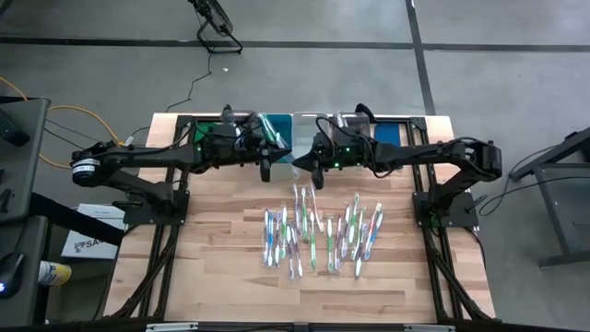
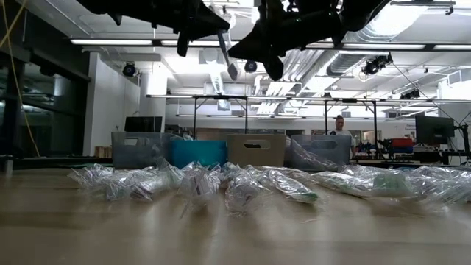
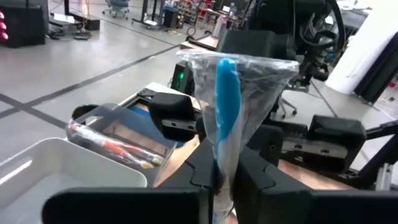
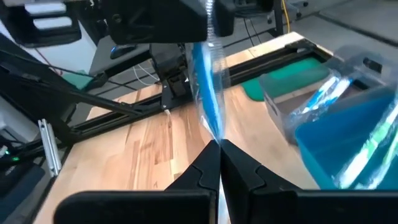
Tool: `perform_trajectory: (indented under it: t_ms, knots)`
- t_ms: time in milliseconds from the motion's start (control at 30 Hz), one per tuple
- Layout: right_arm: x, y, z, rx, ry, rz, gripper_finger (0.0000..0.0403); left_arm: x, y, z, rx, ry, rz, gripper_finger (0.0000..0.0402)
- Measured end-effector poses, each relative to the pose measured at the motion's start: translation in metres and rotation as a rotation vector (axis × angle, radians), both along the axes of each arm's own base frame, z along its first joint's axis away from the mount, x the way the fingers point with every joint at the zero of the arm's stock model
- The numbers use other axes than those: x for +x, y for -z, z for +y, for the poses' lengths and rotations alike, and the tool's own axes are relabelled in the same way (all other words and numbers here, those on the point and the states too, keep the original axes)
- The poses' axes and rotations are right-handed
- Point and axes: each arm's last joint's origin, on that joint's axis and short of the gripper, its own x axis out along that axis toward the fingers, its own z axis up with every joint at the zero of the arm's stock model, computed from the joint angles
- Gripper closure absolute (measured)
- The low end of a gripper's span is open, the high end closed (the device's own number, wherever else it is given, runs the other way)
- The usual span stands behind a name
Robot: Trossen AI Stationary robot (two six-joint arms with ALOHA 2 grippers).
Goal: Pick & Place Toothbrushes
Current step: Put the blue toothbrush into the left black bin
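A: Location of the toothbrushes?

B: Most lie in a loose scatter (image 1: 318, 232) on the wooden table (image 1: 212, 277), near its middle, each in a clear wrapper. In the low view they form a crinkled row (image 2: 243, 184) across the table top. One more is off the table, held by both grippers.

A: Left gripper condition?

B: The left gripper (image 3: 225, 167) has its fingers closed on a wrapped blue toothbrush (image 3: 227, 102). The brush stands upright between the fingers, with the wrapper flaring out above them. In the high view this gripper (image 1: 265, 169) is held above the table's far edge, just in front of the row of bins (image 1: 277, 129).

A: Right gripper condition?

B: The right gripper (image 4: 219, 158) has its fingers pressed together on the lower end of the same wrapped blue toothbrush (image 4: 205, 93), which leans away from the fingertips. In the high view it (image 1: 316, 175) hangs just beside the left gripper, also near the bins.

A: Bin contents?

B: A clear bin (image 3: 121, 134) holds a wrapped item with red and yellow parts. A blue bin (image 4: 348, 137) holds wrapped brushes. A white bin (image 3: 62, 168) sits beside the clear one.

A: Anything beyond the table?

B: A person (image 2: 339, 125) stands in the room behind the bins.
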Motion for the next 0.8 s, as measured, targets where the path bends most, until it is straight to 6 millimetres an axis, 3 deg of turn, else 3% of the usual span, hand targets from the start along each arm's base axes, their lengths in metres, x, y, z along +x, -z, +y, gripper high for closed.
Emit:
perform_trajectory:
  t_ms: [167, 367, 567, 800]
  knots:
    - [-0.018, -0.012, -0.004, 0.033, 0.023, 0.055, 0.038, -0.005, 0.001, 0.011, 0.017, -0.048, 0.022, 0.0384]
    - [-0.057, -0.039, -0.012, 0.081, 0.109, 0.086, 0.0302, -0.02, 0.006, 0.038, 0.002, -0.143, 0.119, 0.0384]
    - [-0.094, -0.059, -0.014, 0.083, 0.193, 0.12, 0.0228, -0.05, 0.017, 0.073, -0.106, -0.246, 0.242, 0.0384]
    - [-0.119, -0.069, -0.011, 0.042, 0.315, 0.148, 0.0202, -0.09, 0.026, 0.119, -0.296, -0.372, 0.258, 0.0384]
